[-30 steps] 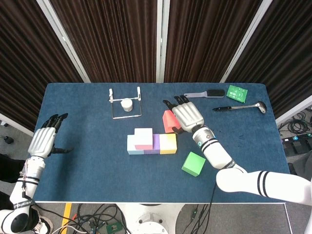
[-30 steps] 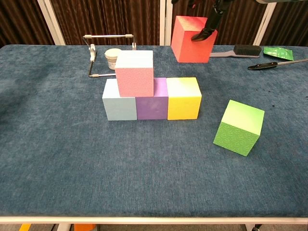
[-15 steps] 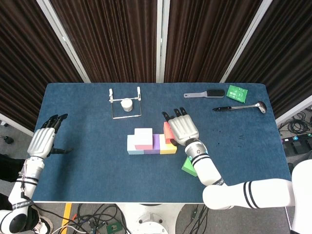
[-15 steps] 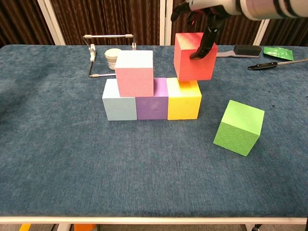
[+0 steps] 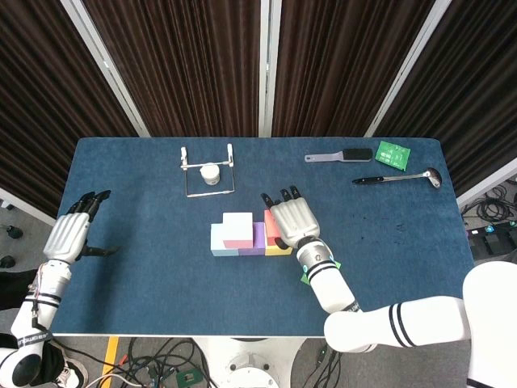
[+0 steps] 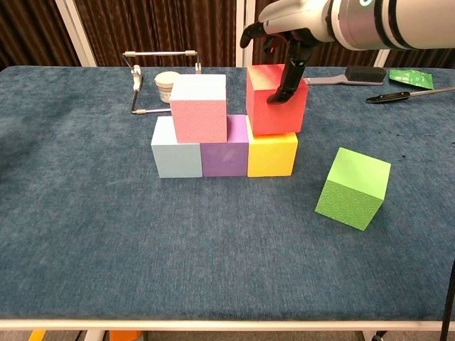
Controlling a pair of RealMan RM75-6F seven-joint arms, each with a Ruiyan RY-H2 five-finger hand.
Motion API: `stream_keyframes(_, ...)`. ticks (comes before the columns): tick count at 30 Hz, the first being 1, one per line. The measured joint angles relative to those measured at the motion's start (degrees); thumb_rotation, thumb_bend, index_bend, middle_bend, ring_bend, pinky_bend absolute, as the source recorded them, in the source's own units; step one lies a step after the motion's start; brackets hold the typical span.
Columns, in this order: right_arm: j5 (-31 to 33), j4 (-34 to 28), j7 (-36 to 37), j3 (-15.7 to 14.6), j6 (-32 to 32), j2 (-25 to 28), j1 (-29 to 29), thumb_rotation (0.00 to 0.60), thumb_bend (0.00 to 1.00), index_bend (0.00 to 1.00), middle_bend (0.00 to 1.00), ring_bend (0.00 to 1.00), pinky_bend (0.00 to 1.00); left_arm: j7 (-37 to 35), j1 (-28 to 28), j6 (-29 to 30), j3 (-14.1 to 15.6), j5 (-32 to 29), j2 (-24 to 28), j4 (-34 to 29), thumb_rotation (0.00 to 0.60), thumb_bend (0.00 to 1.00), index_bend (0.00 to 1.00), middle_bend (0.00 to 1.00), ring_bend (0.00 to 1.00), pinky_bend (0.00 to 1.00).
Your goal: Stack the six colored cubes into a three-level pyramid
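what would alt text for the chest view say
The right hand holds a red cube on the yellow cube, beside a pink cube topping the light blue and purple cubes.

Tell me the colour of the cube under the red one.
Yellow cube; chest view shows it best.

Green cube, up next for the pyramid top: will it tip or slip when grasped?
The green cube sits flat on a face, so a nudge probably won't tip it. Its dimpled faces look grippy. It seems rigid and likely light.
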Motion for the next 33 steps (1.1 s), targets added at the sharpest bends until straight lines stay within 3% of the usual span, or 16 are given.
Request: stream_keyframes(33, 1.25, 2.94, -4.28, 2.60, 3.99, -7.04, 1.39, 0.600, 0.24, 0.00, 0.54, 0.08, 0.00, -2.67, 0.65, -1.44, -0.24, 1.21, 0.08, 2.06, 0.600, 0.03, 0.07, 0.11, 0.00, 0.14)
